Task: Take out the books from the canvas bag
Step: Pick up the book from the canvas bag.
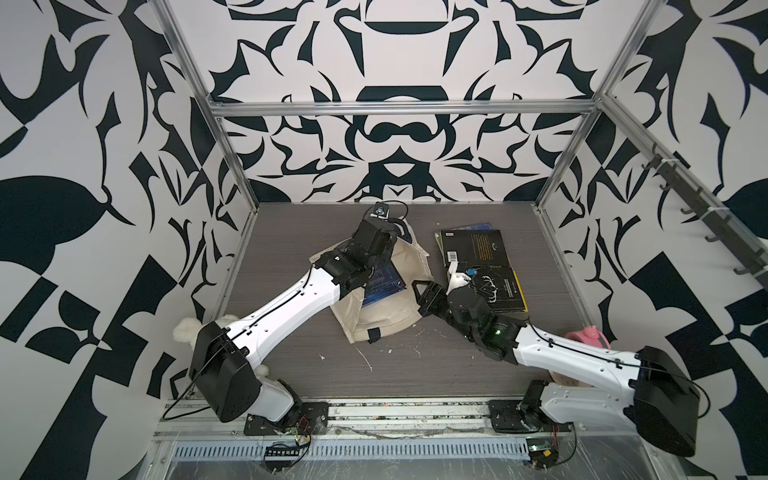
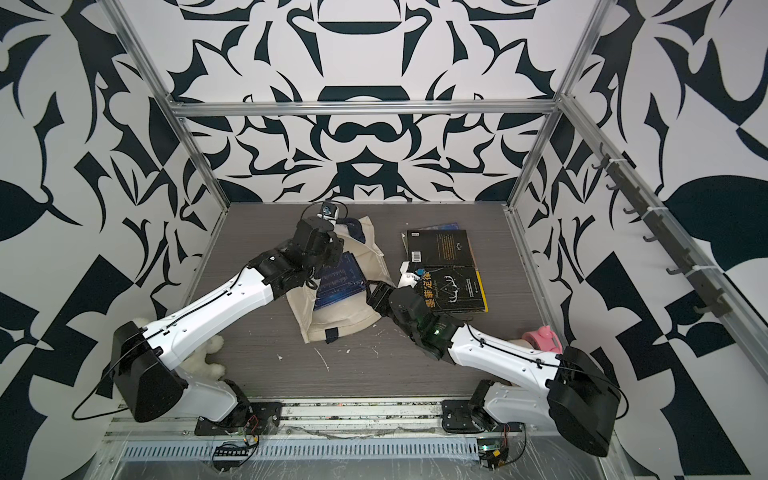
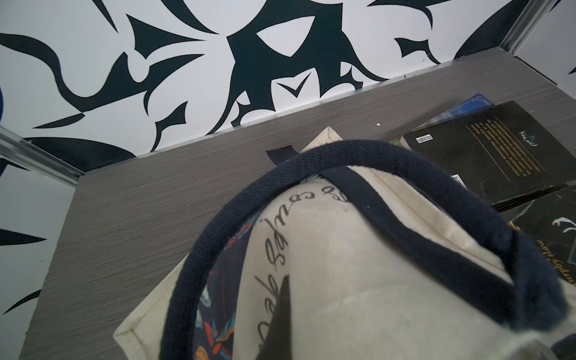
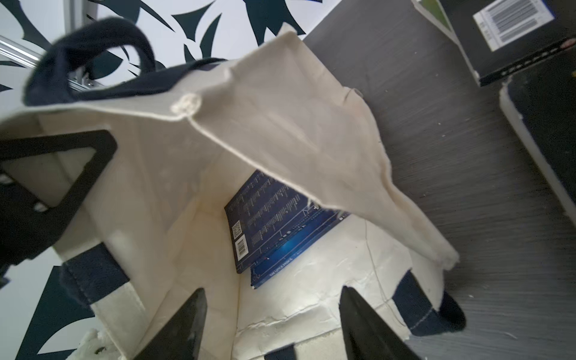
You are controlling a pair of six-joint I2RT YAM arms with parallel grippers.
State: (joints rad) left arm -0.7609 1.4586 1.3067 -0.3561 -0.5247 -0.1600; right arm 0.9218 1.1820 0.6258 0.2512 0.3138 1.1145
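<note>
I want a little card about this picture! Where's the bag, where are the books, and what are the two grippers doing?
bag: the canvas bag lies on the table, mouth held open
left gripper: shut on the bag's upper edge
right gripper: open, empty, pointing into the bag's mouth
inside: two blue books
outside: black books on the table beside the bag

A robotics lab test cell: a silver aluminium-extrusion frame (image 1: 399, 109) boxes in a grey wood-grain tabletop (image 1: 415, 374). Black-and-white abstract-patterned wall panels (image 1: 399, 166) surround it. Two white-and-black robot arms (image 1: 291, 307) are bolted to a metal front rail (image 1: 407, 409) beside exposed wiring boards (image 1: 286, 451).
</note>
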